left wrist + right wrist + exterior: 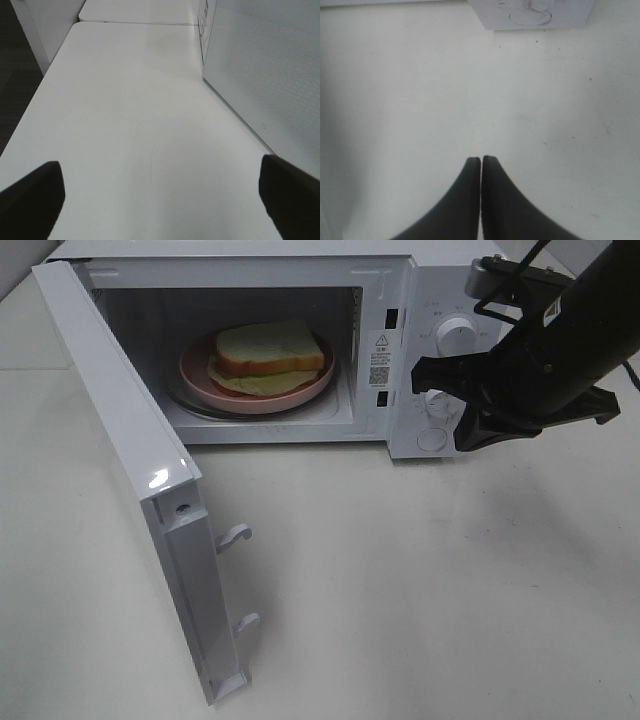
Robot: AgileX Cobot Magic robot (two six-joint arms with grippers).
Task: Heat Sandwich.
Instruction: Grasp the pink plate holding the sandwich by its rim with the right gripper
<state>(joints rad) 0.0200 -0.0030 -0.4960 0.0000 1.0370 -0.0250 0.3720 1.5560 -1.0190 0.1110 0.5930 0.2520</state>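
A: Where is the sandwich [270, 352]?

B: Inside the microwave [400, 280], on a round pink plate [305, 392]. The plate sits on the turntable [188, 402] in the middle of the cavity. The top slice of white bread lies flat, and pale filling shows below it along the near edge.

A: And the door [120, 440]?

B: It is swung wide open towards the camera on the left. Two white latch hooks [235, 533] stick out of its inner edge.

A: What about the right gripper [420, 375]?

B: It is in front of the control panel, between the upper dial [458, 333] and the lower dial [433, 437], and it covers the part of the panel between them. In the right wrist view its fingers [495, 200] are pressed together with nothing between them. A stretch of bare table [400, 570] lies between them and the microwave's front.

A: Is it touching the panel?

B: I cannot tell from the high camera.

A: The left gripper [160, 170]?

B: It shows only in its own wrist view. The fingers [35, 195] are spread far apart and empty above the white table. The outer face of the door, with its dotted window, stands close by on one side.
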